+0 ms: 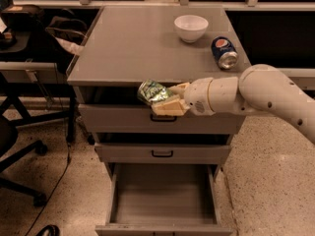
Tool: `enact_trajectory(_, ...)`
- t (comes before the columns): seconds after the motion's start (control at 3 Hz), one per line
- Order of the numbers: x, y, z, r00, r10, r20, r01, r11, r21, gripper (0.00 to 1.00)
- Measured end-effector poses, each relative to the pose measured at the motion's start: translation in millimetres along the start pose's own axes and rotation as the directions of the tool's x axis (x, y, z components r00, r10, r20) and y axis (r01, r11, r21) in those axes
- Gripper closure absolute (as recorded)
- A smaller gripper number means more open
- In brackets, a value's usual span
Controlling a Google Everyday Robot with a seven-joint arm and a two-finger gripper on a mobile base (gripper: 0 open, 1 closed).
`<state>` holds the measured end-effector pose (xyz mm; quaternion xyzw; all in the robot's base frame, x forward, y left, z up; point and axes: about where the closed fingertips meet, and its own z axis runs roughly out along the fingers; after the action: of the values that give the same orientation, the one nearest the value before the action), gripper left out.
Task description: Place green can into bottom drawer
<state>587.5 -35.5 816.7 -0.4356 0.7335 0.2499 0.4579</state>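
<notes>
Nearest to me, the bottom drawer (162, 195) is pulled out wide with its plain grey floor bare, so there is a landing place ready and nothing in it to bump. Above it the middle drawer (197, 154) and the top drawer (113, 118) are pushed further in, each with a black handle. I judge that helps me, since a straight drop in front of their faces should meet no ledge on the way down. My claw (167, 98) hangs just in front of the top drawer, at about the level of the bench's front edge. Its two tan fingers are clamped on the green can (153, 91), one above and one below. The can lies tilted on its side in that grip (dented, so I expect it to sit a little crooked). It is held clear of the bench rather than resting on it, roughly over the open drawer but high above it, so the lowering is not yet done. My arm (266, 92) reaches in from the right, which keeps it off the bench (133, 43). Farther back on that bench stand a white bowl (191, 27) and, near it, a blue Pepsi can (224, 52) on its side, both well apart from my load and no part of this job.
</notes>
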Motion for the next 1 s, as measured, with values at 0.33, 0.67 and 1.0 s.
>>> enact_trajectory(0.33,34,15,0,0.999,0.049,-0.004,-0.049,0.9987,0.015,1.0)
enact_trajectory(0.67,82,28,6,0.993,0.112,-0.031,-0.111,0.9928,0.044,1.0)
enact_trajectory(1.0,135,42,19,0.983,0.167,-0.081,-0.16,0.9836,0.083,1.0)
